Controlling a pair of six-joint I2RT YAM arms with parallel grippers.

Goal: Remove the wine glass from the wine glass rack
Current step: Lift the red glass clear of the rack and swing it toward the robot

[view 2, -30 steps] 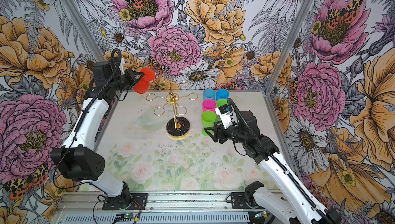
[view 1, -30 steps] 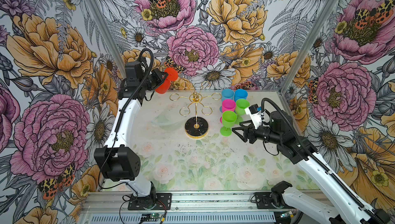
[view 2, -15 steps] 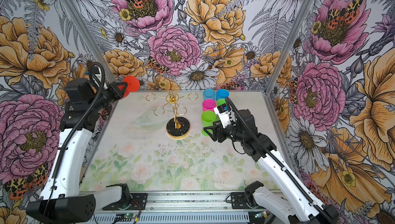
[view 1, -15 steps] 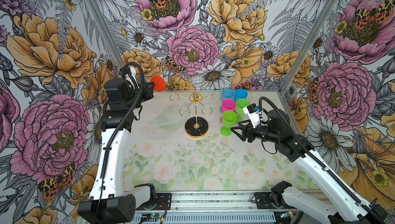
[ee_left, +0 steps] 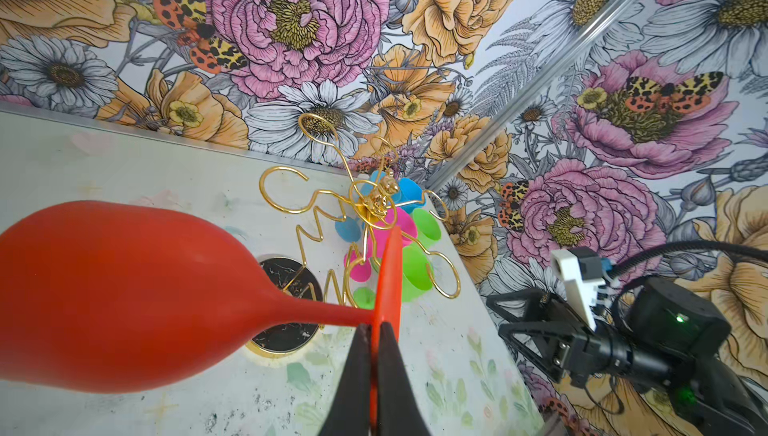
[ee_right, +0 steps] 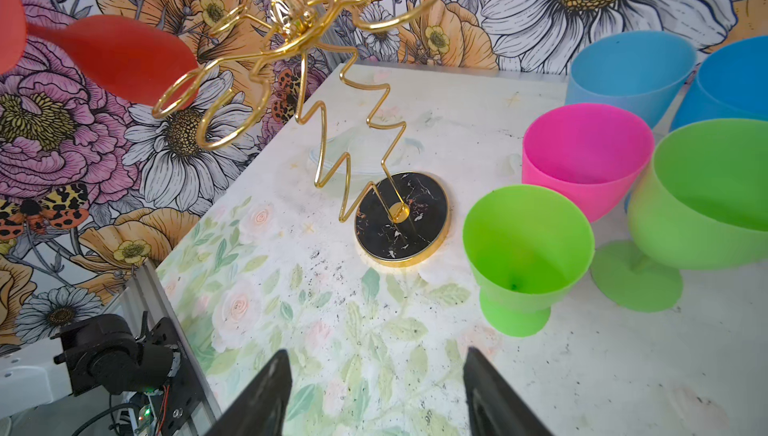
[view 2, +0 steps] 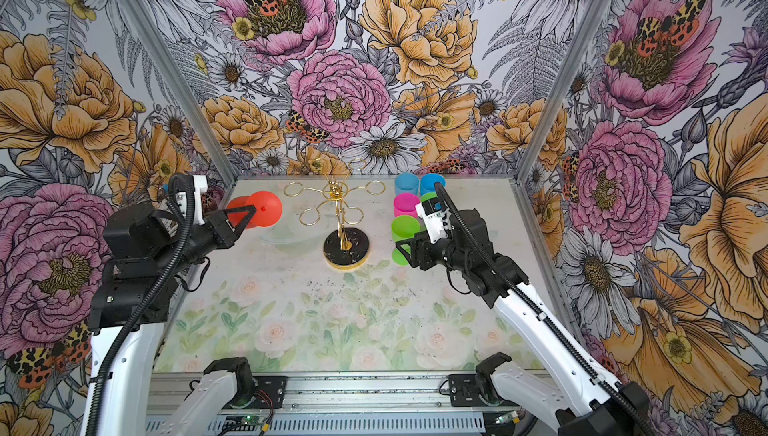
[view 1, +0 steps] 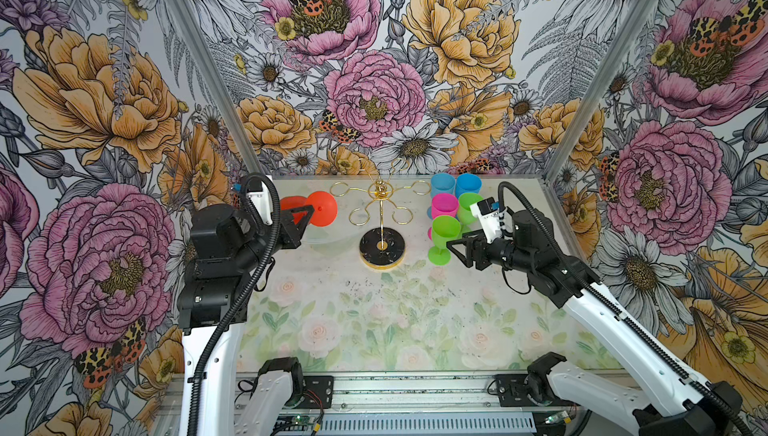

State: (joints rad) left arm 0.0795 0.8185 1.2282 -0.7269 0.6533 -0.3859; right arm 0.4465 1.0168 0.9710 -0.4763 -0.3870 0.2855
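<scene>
My left gripper (ee_left: 377, 330) pinches the red glass (ee_left: 124, 296) by its foot, on its side in the air beside the rack (view 1: 381, 205), my right gripper (ee_right: 376, 357) is spread apart and empty, so I should tip it up slowly and set it down softly.

L wrist view: red glass (ee_left: 124, 296) bowl cut by frame edge, rack (ee_left: 376, 201) base half hidden behind it; R wrist view: R gripper (ee_right: 376, 355) fingers blurred + cut off at edge, one blue cup (ee_right: 735, 80) cut too.
</scene>
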